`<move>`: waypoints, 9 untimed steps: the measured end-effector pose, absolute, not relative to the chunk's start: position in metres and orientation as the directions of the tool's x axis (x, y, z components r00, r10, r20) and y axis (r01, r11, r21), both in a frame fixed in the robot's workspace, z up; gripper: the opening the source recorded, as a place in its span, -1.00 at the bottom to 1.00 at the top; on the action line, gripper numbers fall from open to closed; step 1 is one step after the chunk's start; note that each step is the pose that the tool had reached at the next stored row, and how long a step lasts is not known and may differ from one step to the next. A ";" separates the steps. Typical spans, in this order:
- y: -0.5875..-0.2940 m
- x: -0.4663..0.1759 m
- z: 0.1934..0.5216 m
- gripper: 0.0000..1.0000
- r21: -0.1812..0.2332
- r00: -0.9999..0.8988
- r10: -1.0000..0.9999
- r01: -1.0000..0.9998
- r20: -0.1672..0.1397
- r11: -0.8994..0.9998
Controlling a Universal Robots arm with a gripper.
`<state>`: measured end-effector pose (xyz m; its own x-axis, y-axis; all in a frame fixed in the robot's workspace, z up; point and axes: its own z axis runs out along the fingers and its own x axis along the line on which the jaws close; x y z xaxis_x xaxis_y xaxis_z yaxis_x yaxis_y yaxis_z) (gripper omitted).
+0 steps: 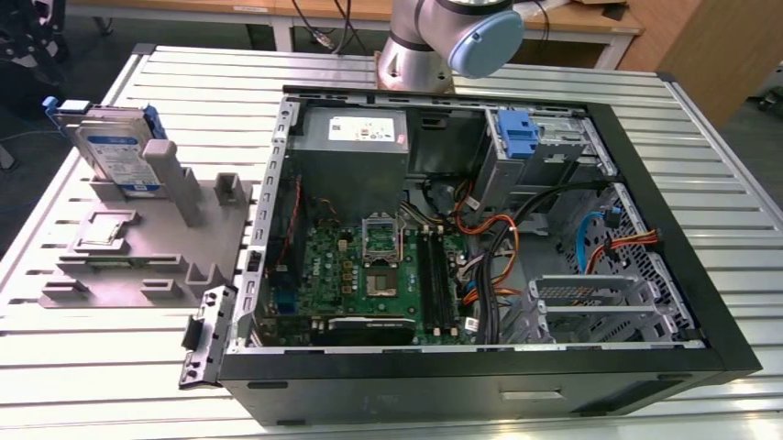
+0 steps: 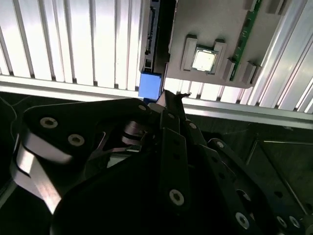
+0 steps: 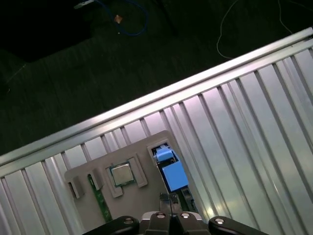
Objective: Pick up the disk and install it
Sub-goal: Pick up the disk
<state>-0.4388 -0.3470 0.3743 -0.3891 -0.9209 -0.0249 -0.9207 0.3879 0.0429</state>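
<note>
The disk (image 1: 114,151) stands upright in a slot at the far end of a grey fixture (image 1: 135,266), on the exterior view's left; it is silver-grey with a white-and-blue label and a blue frame. In both wrist views I look down on its top edge: the blue frame (image 3: 171,174) and the dark edge with its blue end (image 2: 150,85). My gripper (image 3: 168,199) hangs just above the disk's top edge, at its blue end, with its fingertips (image 2: 171,96) together and nothing between them.
A small square silver chip (image 2: 204,58) lies in the fixture beside the disk. An open computer case (image 1: 490,376) lies on the slatted metal table (image 1: 86,367), with a blue bracket (image 1: 520,137) and a metal drive cage (image 1: 588,293) inside. The table edge and dark floor (image 3: 98,58) are close.
</note>
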 end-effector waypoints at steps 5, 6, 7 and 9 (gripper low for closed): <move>-0.347 -0.439 0.374 -0.80 0.043 -0.351 -0.936 -0.936 -0.025 0.349; -0.347 -0.439 0.374 -0.80 0.043 -0.350 -0.936 -0.936 -0.025 0.349; -0.347 -0.439 0.374 -0.80 0.043 -0.350 -0.936 -0.936 -0.025 0.349; -0.347 -0.439 0.374 -0.80 0.043 -0.348 -0.937 -0.937 -0.025 0.347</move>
<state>-0.4388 -0.3470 0.3743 -0.3482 -0.9371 -0.0249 -0.9369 0.3470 0.0429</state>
